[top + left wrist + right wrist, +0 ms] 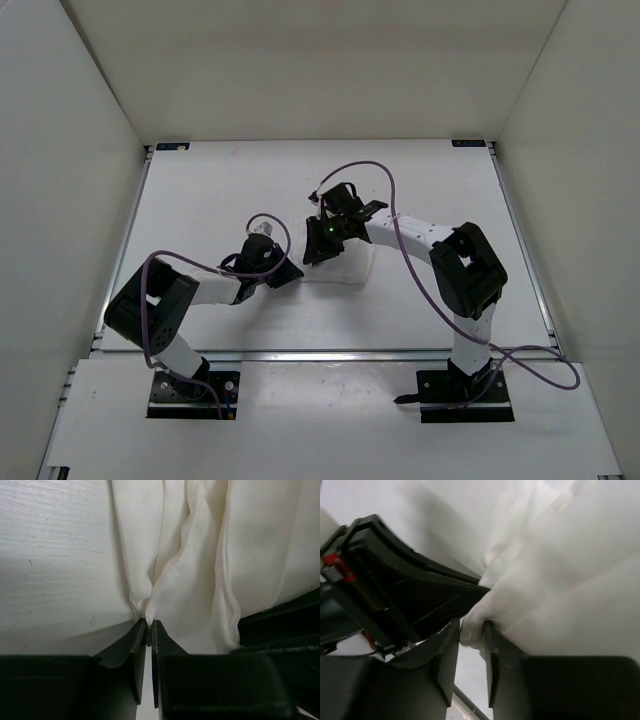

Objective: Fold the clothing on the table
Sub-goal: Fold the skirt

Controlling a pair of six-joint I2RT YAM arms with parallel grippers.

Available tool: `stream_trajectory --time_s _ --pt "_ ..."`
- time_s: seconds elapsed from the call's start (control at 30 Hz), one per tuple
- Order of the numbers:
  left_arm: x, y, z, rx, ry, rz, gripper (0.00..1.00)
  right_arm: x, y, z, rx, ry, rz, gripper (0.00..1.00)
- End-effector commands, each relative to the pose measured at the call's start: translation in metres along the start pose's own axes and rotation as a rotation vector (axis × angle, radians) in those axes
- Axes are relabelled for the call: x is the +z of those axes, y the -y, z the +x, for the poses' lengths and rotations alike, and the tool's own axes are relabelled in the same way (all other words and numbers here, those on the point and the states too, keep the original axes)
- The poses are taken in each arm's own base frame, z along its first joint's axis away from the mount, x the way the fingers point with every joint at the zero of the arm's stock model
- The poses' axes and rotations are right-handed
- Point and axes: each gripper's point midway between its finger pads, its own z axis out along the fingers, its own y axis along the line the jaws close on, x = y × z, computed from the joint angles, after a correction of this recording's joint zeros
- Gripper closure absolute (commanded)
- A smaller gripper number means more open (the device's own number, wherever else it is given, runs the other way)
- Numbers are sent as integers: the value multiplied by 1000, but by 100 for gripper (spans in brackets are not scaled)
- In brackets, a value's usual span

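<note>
From above: left claw [288,272] and right claw [318,250] low over the table [200,200], tips near each other. Just beyond and beneath the tips, a pale patch of cloth [338,275], white on white, outline hard to make out.

From the left wrist: left claw [149,622] narrowed to a thin slit, nipping a small peak of the cloth [200,555] right at the tips. Ahead of the tips, cloth gathered into long soft folds running away from the claw. Bare table [50,555] to the left of the tips; a dark arm part low on the right, beside the cloth's edge.

From the right wrist: right claw [471,629] only narrowly apart, clamped on a bunched wad of cloth [560,580] that fills the gap. Rest of the cloth spreading above and to the right of the tips; no telling how far off the table. Left of the tips, very near, the black housing [395,580] of the other arm.

Step in hand, as a judgement: one edge of the cloth gripped at two close points, mid-fold. Next move likely: carry that edge over the rest of the cloth, keep both claws level, ease them apart to pull out the bunching, lay the edge flat, then let go.
</note>
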Motion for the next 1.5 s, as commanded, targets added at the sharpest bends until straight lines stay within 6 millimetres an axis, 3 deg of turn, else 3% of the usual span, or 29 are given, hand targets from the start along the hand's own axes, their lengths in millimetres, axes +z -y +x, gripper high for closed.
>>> stream_trajectory --time_s 0.0,0.07,0.17,0.23,0.33,0.43,0.53,0.67,0.7,0.77,0.83,0.87,0.93,1.17,1.3,1.37,1.4,1.47 --pt "-7 8 -2 -3 6 45 79 -11 -37 -16 -66 29 -161 75" --pt "-8 8 -1 -18 -5 54 77 -19 -50 -21 -100 47 -205 64" --pt "-13 9 -2 -54 -11 84 68 -40 -68 -26 -163 87 -259 58" --pt "-17 9 -1 -72 -7 94 62 -67 -81 -35 -205 160 -275 56" --pt "-27 14 -10 -87 23 117 56 -107 -75 -46 -203 286 -253 51" --pt "-41 16 -19 -93 57 137 53 -139 -20 -54 -81 432 -192 50" --pt "-45 13 -28 -67 93 109 50 -149 20 -49 24 452 -169 49" --pt "-39 6 -28 -52 74 75 50 -137 40 -45 -43 429 57 47" --pt "-36 4 -22 -49 57 70 50 -129 29 -41 -116 396 85 48" --pt "-33 -1 -17 -50 52 59 50 -115 29 -41 -233 372 215 47" --pt "-31 1 -17 -52 55 65 49 -99 16 -33 -305 328 244 47" --pt "-27 -4 -13 -56 40 48 50 -91 23 -30 -328 305 285 47" --pt "-22 -4 -14 -56 38 42 50 -81 17 -26 -366 289 306 45" --pt "-11 -5 -8 -47 15 37 50 -50 36 -21 -429 244 454 44" --pt "-7 -9 -6 -58 12 29 62 -28 48 -16 -436 193 488 48" --pt "-4 -9 -5 -55 3 30 83 -26 46 -19 -435 203 488 78" --pt "-4 -9 -3 -45 -8 35 86 -24 43 -19 -432 204 470 94" --pt "-2 -8 -2 -41 -10 38 99 -25 36 -19 -430 207 435 100"
